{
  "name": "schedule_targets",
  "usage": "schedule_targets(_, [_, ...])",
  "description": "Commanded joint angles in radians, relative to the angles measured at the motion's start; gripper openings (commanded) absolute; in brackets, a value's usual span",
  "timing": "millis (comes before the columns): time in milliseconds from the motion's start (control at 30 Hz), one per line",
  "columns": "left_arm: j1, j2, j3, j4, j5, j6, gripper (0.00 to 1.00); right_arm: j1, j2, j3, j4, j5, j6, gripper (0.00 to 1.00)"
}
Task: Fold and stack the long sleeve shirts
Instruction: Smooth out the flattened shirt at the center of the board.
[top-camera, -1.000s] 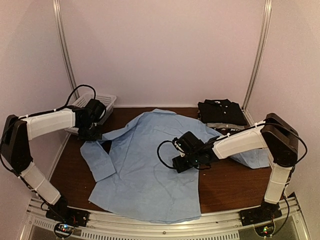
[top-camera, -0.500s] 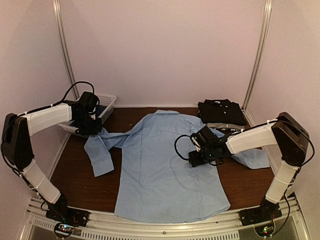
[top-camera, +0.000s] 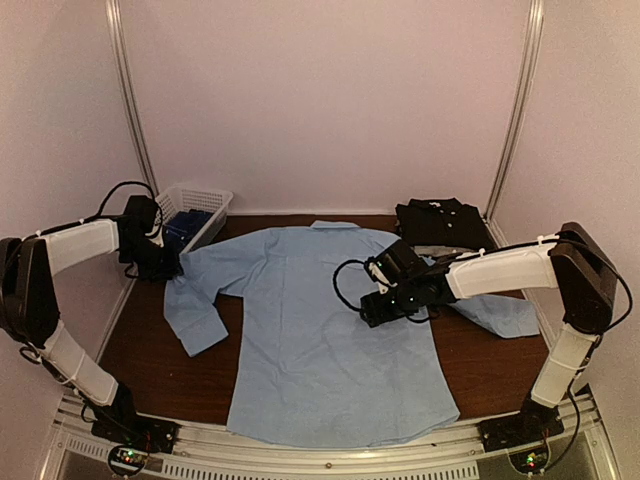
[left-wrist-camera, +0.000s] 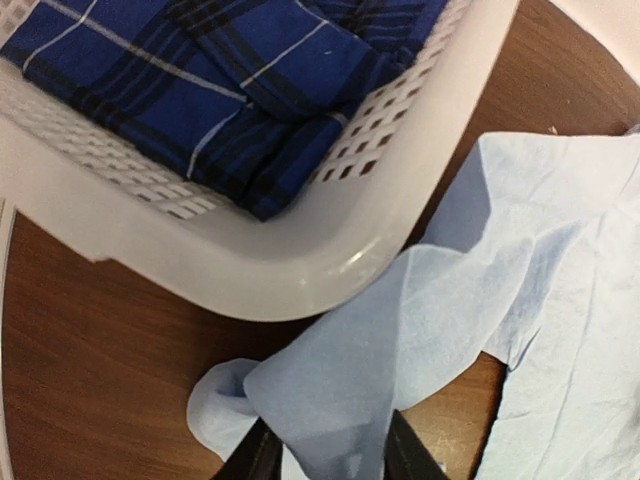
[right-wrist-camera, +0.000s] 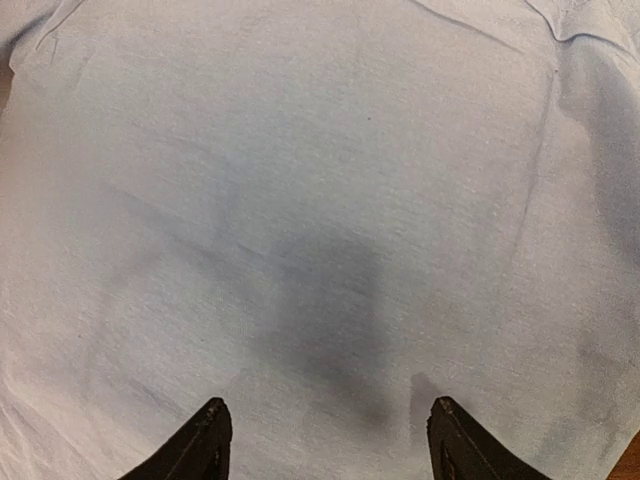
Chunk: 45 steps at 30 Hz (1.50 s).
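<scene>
While the left gripper (left-wrist-camera: 330, 447) lets go of the sleeve (left-wrist-camera: 400, 340) of the light blue cloth shirt (top-camera: 320, 340), the right gripper (right-wrist-camera: 328, 405) hovers released; flattening seems in hand, and folding that sleeve inward is likely next.

A white plastic mesh basket (top-camera: 220, 196) sits at the worktop's 10 o'clock corner, close to the back wall (top-camera: 330, 100). Folded dark blue plaid cloth (top-camera: 188, 222) with thin pale stripes lies inside it and fills the bottom. The worktop (top-camera: 480, 362) is dark brown wood grain. Two slim metal posts (top-camera: 128, 100) rise at 11 and 1 o'clock. A perforated metal rail (top-camera: 330, 462) runs along the 6 o'clock edge.
</scene>
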<state>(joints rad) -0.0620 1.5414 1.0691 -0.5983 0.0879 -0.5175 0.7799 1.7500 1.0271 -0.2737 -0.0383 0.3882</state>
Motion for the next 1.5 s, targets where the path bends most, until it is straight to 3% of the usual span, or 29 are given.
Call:
schedule_targets(0, [0.001, -0.051, -0.008, 0.040, -0.040, 0.009, 0.44, 0.009, -0.002, 0.037, -0.009, 0.000, -0.005, 0.69])
schedule_targets(167, [-0.028, -0.120, 0.016, 0.029, -0.044, 0.033, 0.69, 0.004, -0.031, 0.037, -0.009, 0.031, 0.010, 0.70])
schedule_targets(267, [-0.096, -0.165, 0.046, 0.010, -0.072, 0.037, 0.78, -0.020, -0.062, 0.024, -0.002, 0.034, 0.022, 0.71])
schedule_targets(400, [-0.243, -0.176, 0.085, 0.002, -0.120, -0.002, 0.82, -0.068, -0.101, 0.008, 0.005, 0.044, 0.037, 0.72])
schedule_targets(600, [-0.479, -0.045, 0.054, 0.147, -0.038, -0.098, 0.82, -0.152, -0.142, -0.011, 0.016, 0.040, 0.052, 0.72])
schedule_targets(700, [-0.535, 0.038, 0.041, 0.245, 0.024, -0.122, 0.82, -0.190, -0.164, -0.024, 0.010, 0.041, 0.055, 0.72])
schedule_targets(867, [-0.547, 0.163, 0.030, 0.350, 0.086, -0.152, 0.82, -0.284, -0.219, -0.075, 0.022, 0.012, 0.075, 0.73])
schedule_targets(1100, [-0.532, 0.292, 0.051, 0.328, -0.013, -0.164, 0.81, -0.431, -0.330, -0.165, 0.051, -0.019, 0.098, 0.75])
schedule_targets(1467, [-0.429, 0.317, -0.017, 0.329, -0.096, -0.164, 0.81, -0.717, -0.411, -0.268, 0.055, -0.095, 0.118, 0.75])
